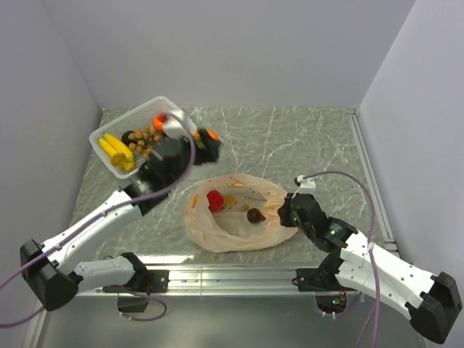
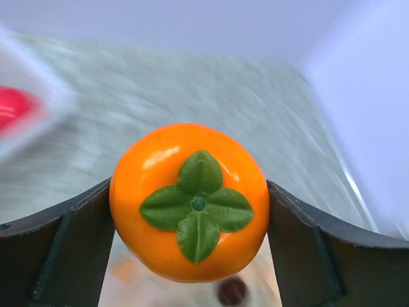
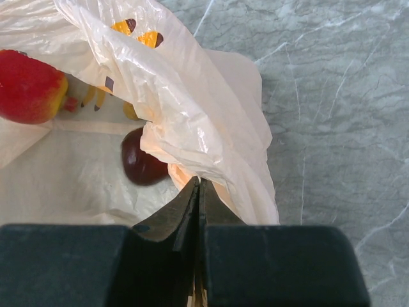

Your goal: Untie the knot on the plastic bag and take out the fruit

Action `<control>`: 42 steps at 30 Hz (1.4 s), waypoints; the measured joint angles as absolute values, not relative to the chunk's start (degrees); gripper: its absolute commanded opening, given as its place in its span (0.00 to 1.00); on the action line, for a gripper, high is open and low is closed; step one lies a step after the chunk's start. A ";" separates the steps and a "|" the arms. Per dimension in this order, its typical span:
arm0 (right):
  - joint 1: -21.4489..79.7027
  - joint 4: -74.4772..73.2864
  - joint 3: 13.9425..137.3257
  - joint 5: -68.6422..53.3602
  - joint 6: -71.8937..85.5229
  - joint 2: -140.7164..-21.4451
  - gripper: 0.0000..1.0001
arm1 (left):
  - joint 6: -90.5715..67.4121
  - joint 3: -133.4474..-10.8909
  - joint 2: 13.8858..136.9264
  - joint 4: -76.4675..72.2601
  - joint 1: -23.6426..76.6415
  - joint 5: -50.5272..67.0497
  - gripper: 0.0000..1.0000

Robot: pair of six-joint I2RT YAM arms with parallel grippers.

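The peach plastic bag [image 1: 235,217] lies open on the table's near middle; no knot shows. Inside it lie a red apple [image 1: 215,200] and a dark brown round fruit [image 1: 255,214]. My left gripper [image 1: 205,147] is shut on the orange persimmon [image 1: 211,135] and holds it above the table between bag and basket. In the left wrist view the persimmon [image 2: 192,201], green calyx facing the camera, fills the gap between the fingers [image 2: 70,249]. My right gripper [image 1: 284,214] is shut on the bag's right edge [image 3: 192,109], with the apple [image 3: 29,86] and the dark fruit [image 3: 142,163] behind it.
The white mesh basket [image 1: 138,109] stands at the back left and holds yellow bananas [image 1: 116,150], a bunch of small brown balls [image 1: 145,139], a dark fruit [image 1: 128,136] and an orange fruit [image 1: 158,119]. White walls close the table on three sides.
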State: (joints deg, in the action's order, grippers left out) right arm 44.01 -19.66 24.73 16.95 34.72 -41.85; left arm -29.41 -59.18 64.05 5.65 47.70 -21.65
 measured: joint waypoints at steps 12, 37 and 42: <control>44.01 -19.70 24.73 16.88 34.68 -41.80 0.07 | -31.03 -71.00 87.09 6.61 6.22 -14.85 0.36; 44.07 -20.53 24.73 17.74 34.85 -39.51 0.11 | -27.49 -72.93 79.81 12.95 8.27 -12.75 0.95; 44.12 -20.80 24.73 19.20 36.45 -39.44 0.04 | -26.39 -69.71 71.46 12.80 27.51 -6.98 0.91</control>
State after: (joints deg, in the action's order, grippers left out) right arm 44.12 -20.80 24.73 19.20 36.45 -39.44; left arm -26.39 -69.71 71.46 12.80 27.51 -6.98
